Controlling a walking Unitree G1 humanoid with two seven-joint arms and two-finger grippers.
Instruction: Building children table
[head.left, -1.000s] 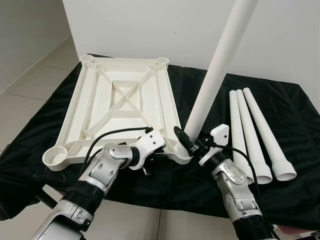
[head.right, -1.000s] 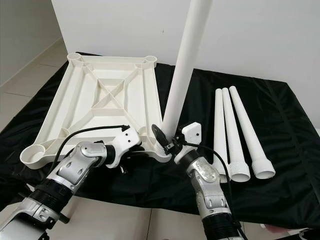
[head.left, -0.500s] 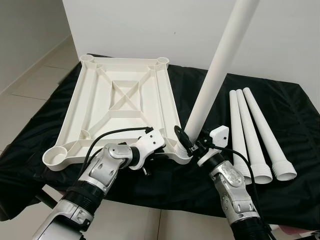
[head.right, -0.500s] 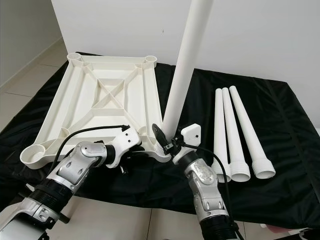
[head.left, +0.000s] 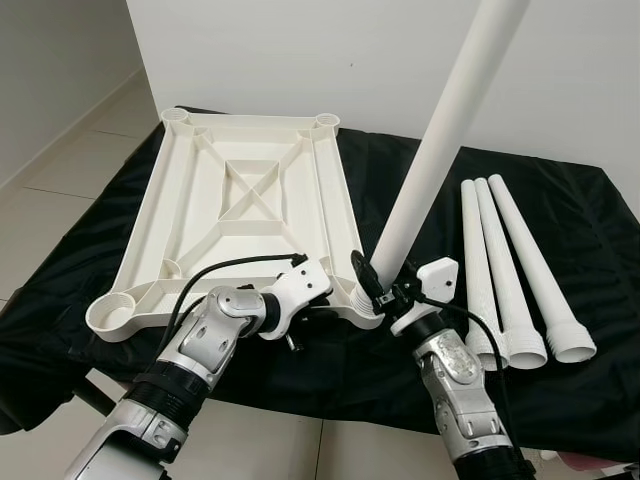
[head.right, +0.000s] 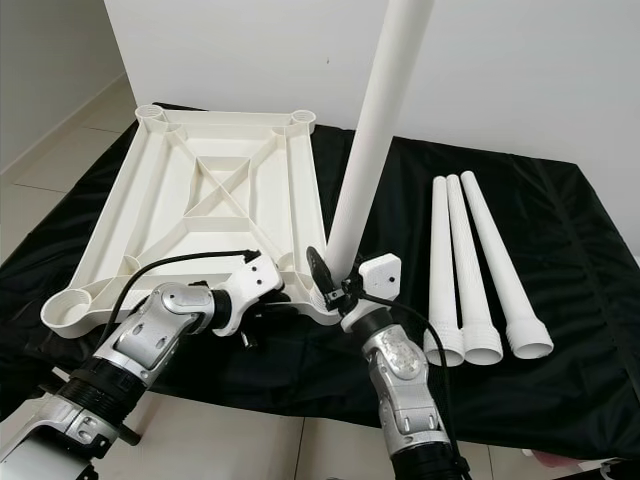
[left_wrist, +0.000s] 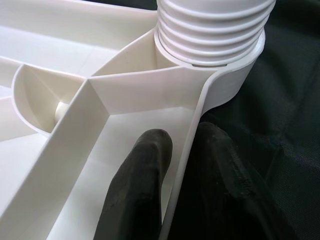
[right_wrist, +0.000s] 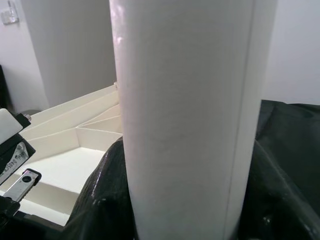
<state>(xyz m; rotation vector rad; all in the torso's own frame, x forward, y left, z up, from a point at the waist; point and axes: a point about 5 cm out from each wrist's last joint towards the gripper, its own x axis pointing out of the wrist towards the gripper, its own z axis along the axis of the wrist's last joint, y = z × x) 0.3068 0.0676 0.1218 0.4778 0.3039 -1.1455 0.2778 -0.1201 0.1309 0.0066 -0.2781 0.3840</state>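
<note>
The white leg (head.left: 430, 170) now stands slightly less steep in the tabletop's (head.left: 240, 210) near corner socket, right gripper (head.left: 385, 290) clamped round its base, left gripper (left_wrist: 175, 170) pinching the adjoining rim.

Both silver arms reach forward from below, elbows bent. The left gripper (left_wrist: 175, 165) is pinched on the near rim of the upturned tabletop (head.left: 240, 200), one finger inside the wall, one outside. The right gripper (head.left: 385, 290), wrist angled up, clasps the base of the standing table leg (head.left: 440, 130).
</note>
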